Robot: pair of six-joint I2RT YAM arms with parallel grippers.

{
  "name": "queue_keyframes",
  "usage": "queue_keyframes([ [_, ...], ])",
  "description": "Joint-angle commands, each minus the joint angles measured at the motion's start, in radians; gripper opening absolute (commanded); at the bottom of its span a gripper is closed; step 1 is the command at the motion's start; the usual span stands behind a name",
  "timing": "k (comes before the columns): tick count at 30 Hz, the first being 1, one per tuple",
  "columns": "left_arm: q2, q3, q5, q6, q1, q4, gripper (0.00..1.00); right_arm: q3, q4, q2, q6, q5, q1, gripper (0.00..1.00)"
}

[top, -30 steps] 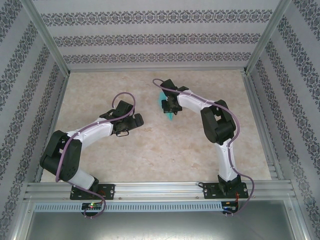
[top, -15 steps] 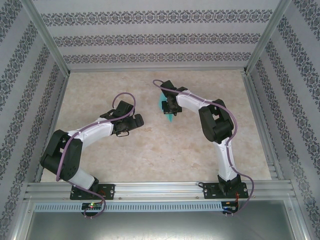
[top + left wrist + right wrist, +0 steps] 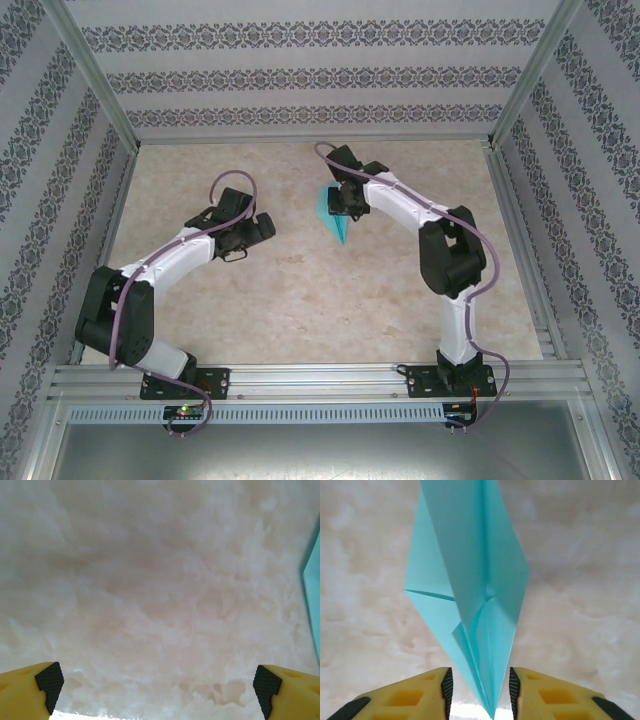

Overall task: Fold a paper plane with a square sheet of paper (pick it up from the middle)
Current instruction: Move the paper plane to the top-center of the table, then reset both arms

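Observation:
The turquoise paper plane (image 3: 333,212) is a narrow folded dart on the marble table, left of my right gripper (image 3: 346,203). In the right wrist view the paper plane (image 3: 470,580) points its tip back between the ribbed pads (image 3: 447,690). There is a gap on each side of the tip, and the right gripper (image 3: 480,694) is open around it. My left gripper (image 3: 262,228) hangs to the plane's left, apart from it. Seen from the left wrist, the left gripper (image 3: 157,692) stands wide open over bare table, with a turquoise edge of the paper plane (image 3: 313,610) at the far right.
The marble table (image 3: 300,300) is walled by patterned panels and aluminium posts (image 3: 90,75). A metal rail (image 3: 320,380) carrying both arm bases runs along the near edge.
The right gripper's jaws have parted off the paper plane and the arm has risen, so more of the plane shows. The left arm shifted left and farther back.

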Motion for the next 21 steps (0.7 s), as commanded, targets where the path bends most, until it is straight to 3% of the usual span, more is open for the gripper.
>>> queue_keyframes([
  [1,-0.060,0.066,-0.077,0.079,0.050,-0.071,1.00,-0.029,0.000,-0.127,0.015,0.044,-0.021,0.44],
  [6,-0.148,0.075,-0.197,0.175,0.138,-0.084,1.00,-0.255,0.178,-0.397,-0.016,0.178,-0.086,0.70],
  [11,-0.271,-0.062,-0.315,0.266,0.223,0.044,1.00,-0.574,0.426,-0.667,-0.119,0.392,-0.167,0.97],
  [16,-0.352,-0.266,-0.408,0.379,0.270,0.298,1.00,-0.846,0.599,-0.803,-0.181,0.519,-0.287,0.98],
  [21,-0.336,-0.423,-0.433,0.404,0.315,0.547,1.00,-1.047,0.823,-0.757,-0.232,0.524,-0.355,0.98],
])
